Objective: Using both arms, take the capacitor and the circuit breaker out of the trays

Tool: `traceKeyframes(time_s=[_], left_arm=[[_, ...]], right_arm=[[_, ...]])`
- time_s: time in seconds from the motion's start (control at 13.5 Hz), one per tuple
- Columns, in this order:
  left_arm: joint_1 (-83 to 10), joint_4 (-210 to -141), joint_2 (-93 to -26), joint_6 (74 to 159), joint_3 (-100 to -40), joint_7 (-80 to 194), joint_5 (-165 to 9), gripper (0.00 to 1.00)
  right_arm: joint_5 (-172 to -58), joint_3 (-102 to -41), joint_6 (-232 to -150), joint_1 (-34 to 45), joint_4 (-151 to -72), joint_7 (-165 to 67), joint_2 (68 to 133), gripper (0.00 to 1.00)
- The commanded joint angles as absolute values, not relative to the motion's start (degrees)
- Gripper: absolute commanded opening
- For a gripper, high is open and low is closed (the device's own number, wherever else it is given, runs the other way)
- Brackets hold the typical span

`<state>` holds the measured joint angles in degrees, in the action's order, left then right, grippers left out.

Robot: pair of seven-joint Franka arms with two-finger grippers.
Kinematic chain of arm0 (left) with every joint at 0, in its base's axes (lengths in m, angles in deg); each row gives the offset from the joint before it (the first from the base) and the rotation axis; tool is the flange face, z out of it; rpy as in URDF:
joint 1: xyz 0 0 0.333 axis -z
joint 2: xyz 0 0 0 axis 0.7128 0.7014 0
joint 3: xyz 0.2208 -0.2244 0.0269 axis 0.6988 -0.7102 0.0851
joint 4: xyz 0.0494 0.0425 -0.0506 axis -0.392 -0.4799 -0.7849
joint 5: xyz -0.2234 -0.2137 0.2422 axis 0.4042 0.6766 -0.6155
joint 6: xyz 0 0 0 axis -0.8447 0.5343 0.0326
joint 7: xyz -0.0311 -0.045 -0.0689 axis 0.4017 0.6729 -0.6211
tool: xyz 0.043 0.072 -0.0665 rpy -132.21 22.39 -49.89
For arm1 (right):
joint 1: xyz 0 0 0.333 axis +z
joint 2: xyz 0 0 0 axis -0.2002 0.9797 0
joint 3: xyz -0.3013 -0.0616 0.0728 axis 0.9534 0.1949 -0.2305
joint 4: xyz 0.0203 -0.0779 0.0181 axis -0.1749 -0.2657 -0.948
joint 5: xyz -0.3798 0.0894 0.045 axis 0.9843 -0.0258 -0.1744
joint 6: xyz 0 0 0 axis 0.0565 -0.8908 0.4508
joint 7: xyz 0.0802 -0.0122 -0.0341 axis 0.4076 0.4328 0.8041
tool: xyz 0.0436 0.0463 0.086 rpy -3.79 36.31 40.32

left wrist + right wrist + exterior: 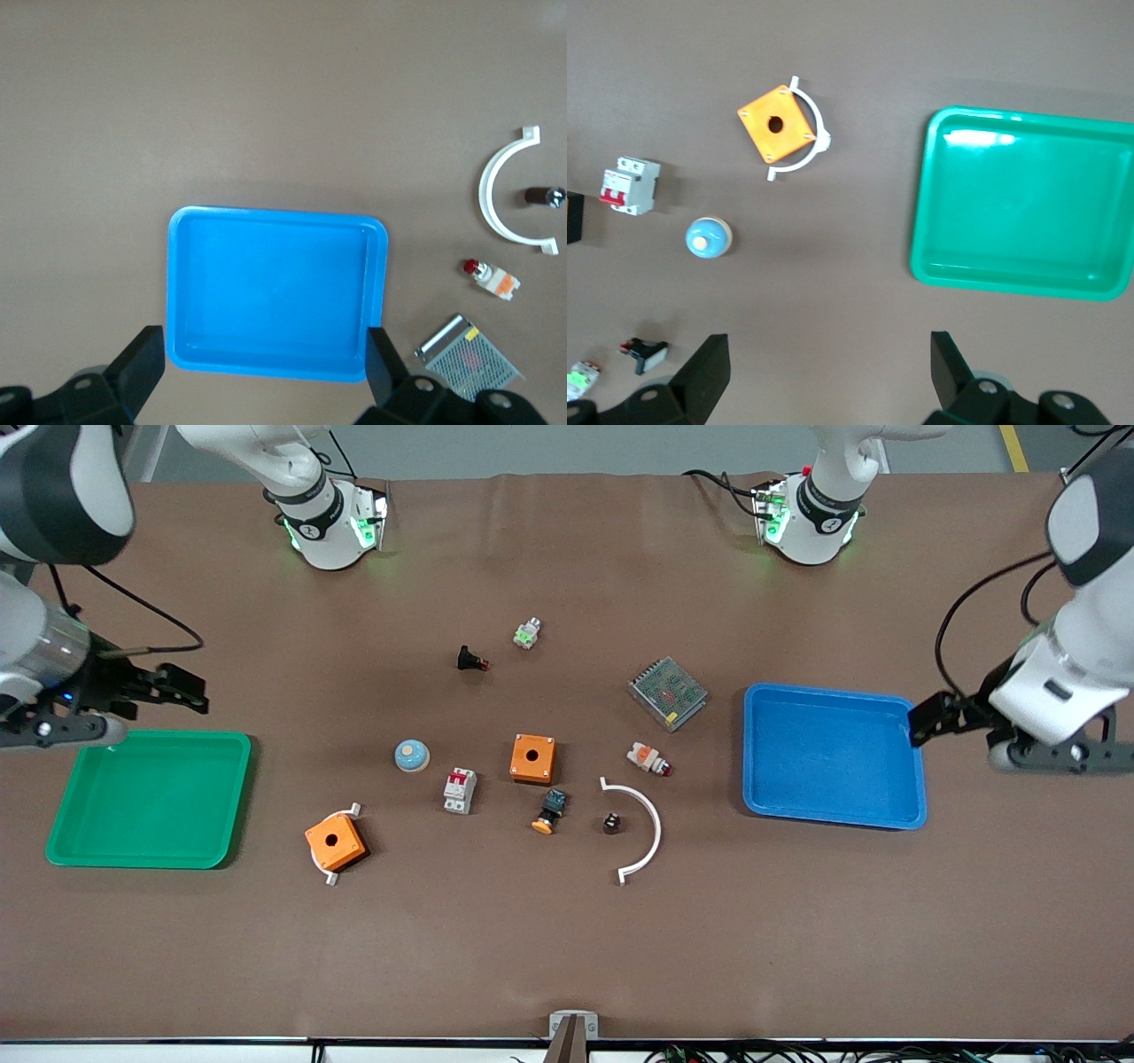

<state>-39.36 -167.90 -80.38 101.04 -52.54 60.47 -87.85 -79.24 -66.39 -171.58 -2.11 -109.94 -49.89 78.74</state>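
The capacitor (611, 823), a tiny black cylinder with a silvery top, lies inside a white arc (654, 815); it also shows in the left wrist view (542, 195). The breaker (460, 789), a white block with a red band, lies between a blue-white knob and an orange box; it also shows in the right wrist view (629, 186). My left gripper (926, 722) is open and empty, up beside the blue tray (828, 753); it also shows in its wrist view (266, 354). My right gripper (182, 689) is open and empty, up by the green tray (146, 797); its wrist view (830, 363) shows it too.
Two orange boxes (532, 758) (335, 841), a blue-white knob (412, 755), a black button with a red tip (472, 661), a green-white part (527, 633), a metal mesh box (668, 693), a white-and-orange part (648, 758) and an orange-capped button (549, 812) lie mid-table.
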Motion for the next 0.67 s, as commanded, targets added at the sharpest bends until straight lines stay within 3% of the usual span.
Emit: traceKeyframes(time_s=[0.0, 0.07, 0.22, 0.59], left_arm=[[-39.3, -181.4, -90.9, 107.1, -53.5, 61.2, -89.1, 1.00], [-39.3, -184.2, -93.3, 108.6, -53.5, 61.3, -89.2, 1.00], [-39.0, -183.2, -92.9, 108.3, -53.5, 62.0, -89.0, 1.00], [-38.6, -167.4, -84.7, 97.8, -53.5, 66.1, -89.1, 1.00]], right_arm=[[-78.2, -67.5, -172.3, -6.0, -115.0, -52.9, 73.2, 1.00], [-78.2, -67.5, -172.3, -6.7, -115.3, -53.0, 72.6, 1.00], [-78.2, -67.5, -172.3, -8.1, -115.3, -53.7, 72.2, 1.00], [-78.3, -67.6, -172.2, -11.0, -116.8, -56.2, 70.7, 1.00]])
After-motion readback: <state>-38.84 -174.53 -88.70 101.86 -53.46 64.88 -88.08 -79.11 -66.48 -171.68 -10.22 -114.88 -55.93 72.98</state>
